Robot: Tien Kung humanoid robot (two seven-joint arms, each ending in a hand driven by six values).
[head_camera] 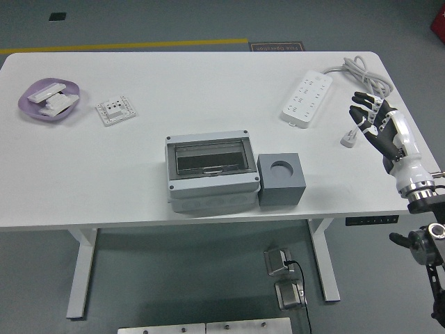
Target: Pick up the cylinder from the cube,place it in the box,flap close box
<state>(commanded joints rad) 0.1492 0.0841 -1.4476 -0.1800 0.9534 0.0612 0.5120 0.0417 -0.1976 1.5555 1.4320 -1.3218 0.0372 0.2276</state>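
Observation:
A grey cube [281,179] with a round empty hole in its top stands at the table's front middle. Touching its left side is a grey box [211,170] whose clear flap lies shut. I cannot see the cylinder on the cube or anywhere on the table; the box's inside looks dark through the flap. My right hand [372,117] hovers over the table's right edge, well to the right of the cube, fingers spread and holding nothing. My left arm is out of view.
A white power strip [306,101] with coiled cable lies at the back right, its plug [349,138] just left of my right hand. A purple dish [49,102] with white parts and a white socket plate [115,110] lie at the back left.

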